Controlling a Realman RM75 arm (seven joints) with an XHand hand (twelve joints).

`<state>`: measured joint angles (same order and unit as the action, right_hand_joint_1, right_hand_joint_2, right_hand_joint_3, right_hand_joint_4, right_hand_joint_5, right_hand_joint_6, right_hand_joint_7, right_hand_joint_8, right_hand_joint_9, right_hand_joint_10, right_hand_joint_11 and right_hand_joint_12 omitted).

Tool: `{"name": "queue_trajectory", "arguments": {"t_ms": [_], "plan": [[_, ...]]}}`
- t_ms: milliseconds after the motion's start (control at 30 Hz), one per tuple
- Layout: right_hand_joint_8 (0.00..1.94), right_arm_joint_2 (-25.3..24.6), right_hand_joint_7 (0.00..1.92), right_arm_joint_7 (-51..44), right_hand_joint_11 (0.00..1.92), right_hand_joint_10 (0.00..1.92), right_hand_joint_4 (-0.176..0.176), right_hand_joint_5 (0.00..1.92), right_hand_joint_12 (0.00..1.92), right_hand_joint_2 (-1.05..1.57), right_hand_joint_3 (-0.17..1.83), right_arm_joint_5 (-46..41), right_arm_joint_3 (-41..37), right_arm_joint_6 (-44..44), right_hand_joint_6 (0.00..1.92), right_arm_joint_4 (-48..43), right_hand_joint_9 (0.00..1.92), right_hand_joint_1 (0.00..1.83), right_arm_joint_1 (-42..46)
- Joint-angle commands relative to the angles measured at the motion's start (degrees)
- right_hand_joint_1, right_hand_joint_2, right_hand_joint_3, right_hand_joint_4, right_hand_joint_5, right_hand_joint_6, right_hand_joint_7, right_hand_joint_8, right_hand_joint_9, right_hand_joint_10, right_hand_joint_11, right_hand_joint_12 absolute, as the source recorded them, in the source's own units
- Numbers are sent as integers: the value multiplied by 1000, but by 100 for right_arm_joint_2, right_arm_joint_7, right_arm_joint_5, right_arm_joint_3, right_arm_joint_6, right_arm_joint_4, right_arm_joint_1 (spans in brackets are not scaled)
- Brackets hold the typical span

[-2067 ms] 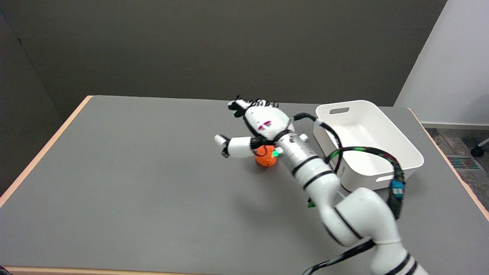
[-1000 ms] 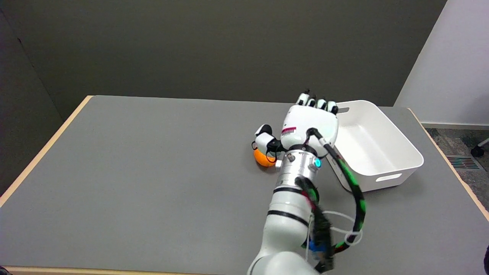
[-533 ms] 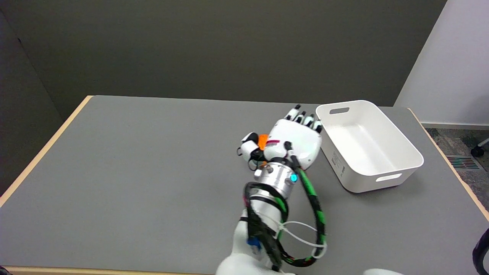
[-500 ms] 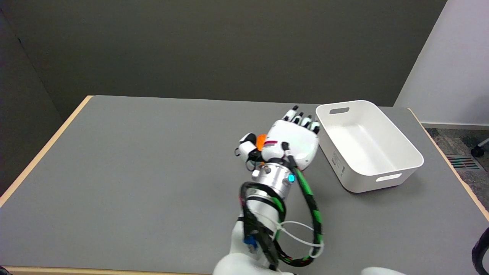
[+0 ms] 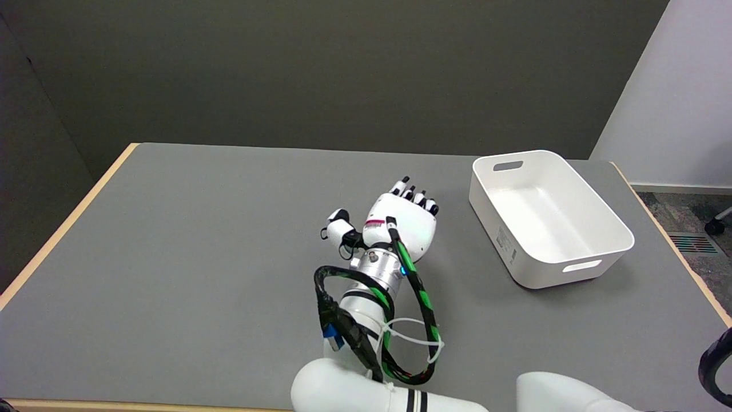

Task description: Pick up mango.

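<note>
Right arm: I see it enter from the lower edge of the head view and run up to the wrist; a green-and-black cable loops loosely beside the forearm.
Right hand [image 5: 397, 226]: back of the hand faces the camera, fingers mostly open and pointing away, thumb bent on the left side. It sits over the middle of the grey bench [image 5: 171, 257].
Hand state: I cannot tell whether it is holding something or nothing; the palm side is hidden from this view.
Mango: not visible anywhere. No orange shows on the bare bench around the hand, so I judge it is most likely hidden under the palm, but I cannot confirm that.
White bin [image 5: 549, 214]: stands on the bench to the right of the hand, apart from it, with nothing visible inside.
Risk 1: with no sight of the contact, I could lift on a loose wrap; a smooth rounded fruit would slip out through the open fingers and roll across the bench.
Risk 2: the slack cable loop could snag on the forearm during a wrist turn and jolt the hold.
Risk 3: a swing to the right could clip the bin wall.
</note>
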<state>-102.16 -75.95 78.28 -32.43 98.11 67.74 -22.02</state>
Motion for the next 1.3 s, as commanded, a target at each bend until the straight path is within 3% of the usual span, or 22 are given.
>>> {"name": "queue_trajectory", "arguments": {"t_ms": [33,367,767,1300], "plan": [[588,546,427,1076,371,1143,-169,259,1675,700,771,-1196,-406,-357,542,-297,338,395,-183],[567,1055,403,1054,352,1110,-169,255,1658,698,771,-1845,-481,-598,539,-227,306,393,-479],[555,1035,384,1036,338,1075,-172,244,1644,695,770,-1855,-648,-973,527,-353,274,391,-550],[542,970,349,1100,338,1060,-176,226,1643,683,781,-2592,-654,-1526,516,-905,232,384,-711]]}}
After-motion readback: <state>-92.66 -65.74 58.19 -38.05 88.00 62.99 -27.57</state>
